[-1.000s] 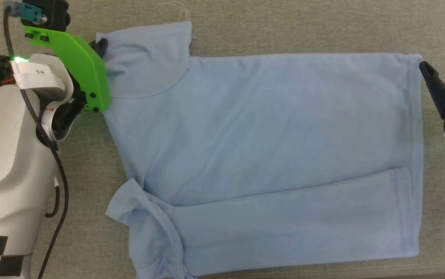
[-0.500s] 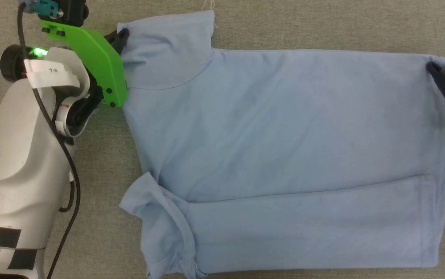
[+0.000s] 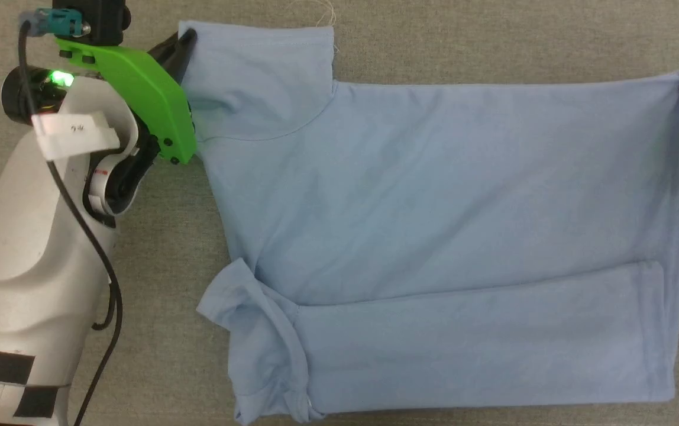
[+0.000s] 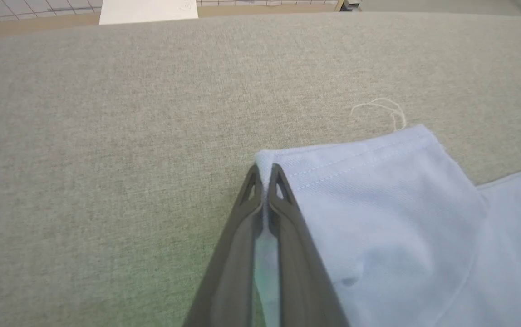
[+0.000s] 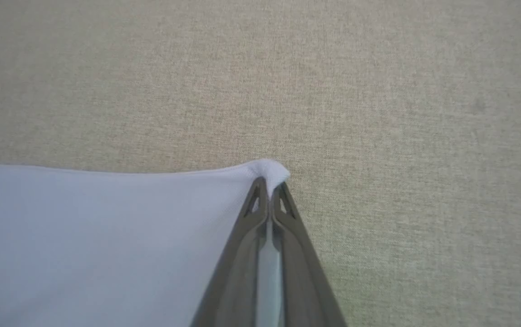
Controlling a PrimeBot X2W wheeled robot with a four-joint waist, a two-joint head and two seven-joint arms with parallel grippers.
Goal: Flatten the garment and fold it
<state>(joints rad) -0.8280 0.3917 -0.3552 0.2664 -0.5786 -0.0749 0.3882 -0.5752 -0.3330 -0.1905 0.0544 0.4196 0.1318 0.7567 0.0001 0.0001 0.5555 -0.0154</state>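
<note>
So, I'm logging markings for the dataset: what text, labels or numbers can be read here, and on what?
White tag on the left arm: small dark characters, too blurred to read.
Red mark just below it: too small to read.
No print on the garment.

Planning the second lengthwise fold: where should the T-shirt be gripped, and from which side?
Grip the garment at its two far corners: sleeve corner from the left, hem corner from the right, coming in low over the table. Both jut out flat and thin, and the near side is already folded. The left hand and right hand are shut there.
</note>
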